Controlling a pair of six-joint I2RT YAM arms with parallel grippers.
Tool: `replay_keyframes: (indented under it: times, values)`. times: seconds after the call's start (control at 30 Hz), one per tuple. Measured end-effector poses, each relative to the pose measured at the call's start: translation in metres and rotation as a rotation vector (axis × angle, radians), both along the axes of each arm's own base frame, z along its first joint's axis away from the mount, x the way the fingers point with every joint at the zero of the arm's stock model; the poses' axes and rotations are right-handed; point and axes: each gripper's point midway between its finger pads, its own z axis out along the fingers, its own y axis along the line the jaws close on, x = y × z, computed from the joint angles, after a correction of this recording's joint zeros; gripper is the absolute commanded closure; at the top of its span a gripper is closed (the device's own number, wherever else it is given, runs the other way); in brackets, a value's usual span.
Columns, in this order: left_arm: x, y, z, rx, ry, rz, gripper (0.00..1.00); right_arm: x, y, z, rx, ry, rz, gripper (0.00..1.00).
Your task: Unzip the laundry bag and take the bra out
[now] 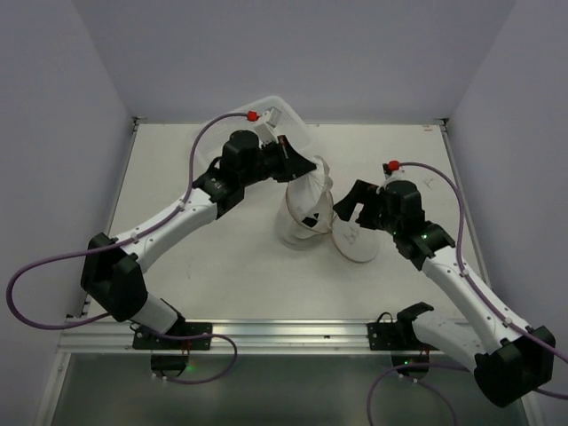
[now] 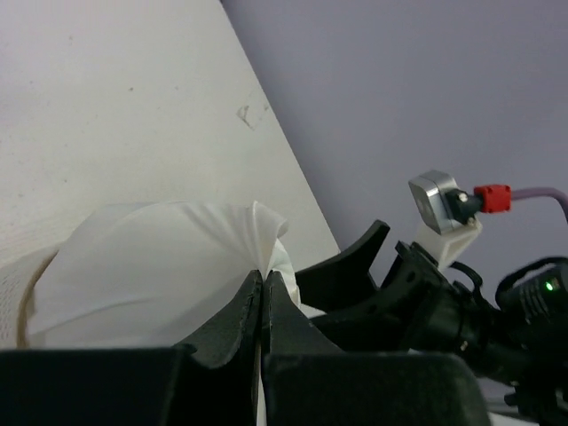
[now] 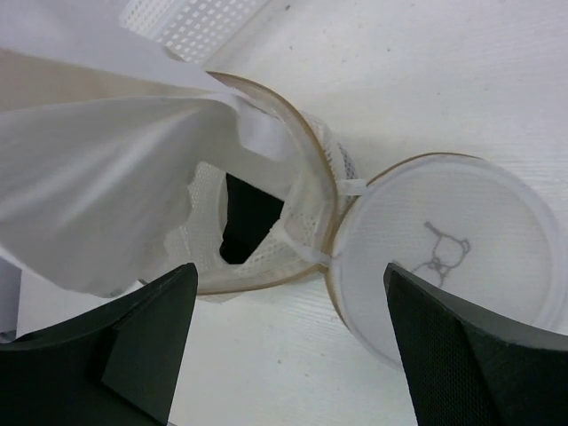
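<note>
The laundry bag (image 1: 304, 213) stands unzipped mid-table, its tan-rimmed mouth (image 3: 293, 177) gaping. Its round lid (image 3: 448, 257), with the bra drawing, hangs open to the right. Inside the mouth shows the black bra (image 3: 248, 217), partly hidden by a white cloth. My left gripper (image 1: 300, 169) is shut on a fold of the white cloth coming out of the bag and holds it lifted; the jaws (image 2: 264, 273) are pressed together on the cloth. My right gripper (image 3: 288, 275) is open just in front of the bag's mouth and lid hinge, holding nothing, beside the lid (image 1: 357, 240) in the top view.
A white perforated plastic basket (image 1: 286, 117) stands tilted at the back behind the left wrist, its wall (image 3: 191, 22) also in the right wrist view. Walls close in the table on three sides.
</note>
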Motion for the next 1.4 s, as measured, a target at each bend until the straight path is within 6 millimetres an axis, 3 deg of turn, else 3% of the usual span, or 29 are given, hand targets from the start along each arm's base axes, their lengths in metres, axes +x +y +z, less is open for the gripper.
replay_keyframes:
  times: [0.1, 0.23, 0.37, 0.53, 0.73, 0.87, 0.97, 1.03, 1.23, 1.4]
  values:
    - [-0.008, -0.007, 0.021, -0.019, -0.058, -0.082, 1.00, 0.000, -0.018, 0.001, -0.022, -0.011, -0.036, 0.12]
    - [-0.023, -0.014, 0.035, -0.039, -0.120, -0.185, 1.00, -0.006, -0.024, 0.016, -0.020, -0.061, -0.035, 0.11]
    - [-0.029, -0.010, 0.050, -0.030, -0.195, -0.203, 1.00, -0.011, -0.033, 0.037, -0.007, -0.136, -0.066, 0.11]
    - [-0.021, 0.002, 0.105, -0.043, -0.316, -0.163, 1.00, -0.013, -0.038, 0.047, -0.001, -0.174, -0.089, 0.11]
    - [0.005, 0.044, 0.192, -0.070, -0.452, -0.017, 1.00, -0.012, -0.040, 0.047, -0.007, -0.173, -0.101, 0.11]
    - [0.035, 0.082, 0.224, -0.067, -0.502, 0.113, 1.00, -0.013, -0.041, 0.046, -0.008, -0.170, -0.103, 0.11]
    - [0.066, 0.112, 0.223, -0.038, -0.487, 0.231, 1.00, -0.013, -0.040, 0.046, -0.006, -0.169, -0.099, 0.11]
    - [0.092, 0.134, 0.210, -0.011, -0.454, 0.316, 1.00, -0.014, -0.038, 0.046, 0.000, -0.164, -0.085, 0.11]
    - [0.163, 0.184, 0.155, 0.049, -0.326, 0.527, 1.00, -0.013, -0.029, 0.035, 0.004, -0.119, -0.040, 0.11]
    - [0.199, 0.204, 0.112, 0.082, -0.240, 0.628, 1.00, -0.014, -0.021, 0.028, 0.011, -0.086, -0.002, 0.11]
